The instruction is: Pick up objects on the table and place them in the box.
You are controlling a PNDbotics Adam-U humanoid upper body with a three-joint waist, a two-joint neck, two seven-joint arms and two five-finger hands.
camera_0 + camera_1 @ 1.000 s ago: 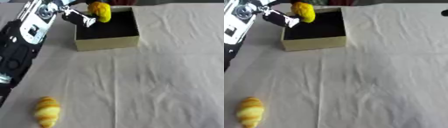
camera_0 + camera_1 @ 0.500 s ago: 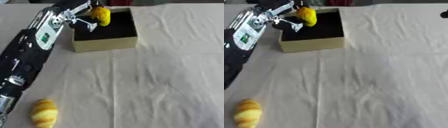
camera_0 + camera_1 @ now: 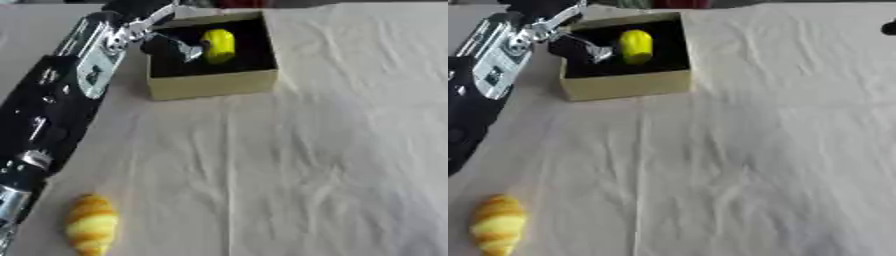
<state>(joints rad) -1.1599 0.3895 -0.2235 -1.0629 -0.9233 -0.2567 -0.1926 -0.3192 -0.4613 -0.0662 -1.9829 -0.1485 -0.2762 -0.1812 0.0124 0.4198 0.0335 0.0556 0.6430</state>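
A tan cardboard box [image 3: 214, 84] with a black inside stands at the far left of the table. A yellow rounded object [image 3: 218, 45] lies inside it. My left hand [image 3: 171, 44] reaches in over the box's left wall, its fingers spread just left of the yellow object and not closed round it. A yellow-and-orange striped croissant-shaped object [image 3: 92, 230] lies on the cloth near the front left corner, beside my left forearm [image 3: 61, 105]. The tip of my right hand shows at the right edge of the right eye view.
A wrinkled white cloth [image 3: 332, 150] covers the table.
The yellow object has gone from the box's far rim down into the box, and my left hand's fingers have come off it. The camera has shifted slightly.
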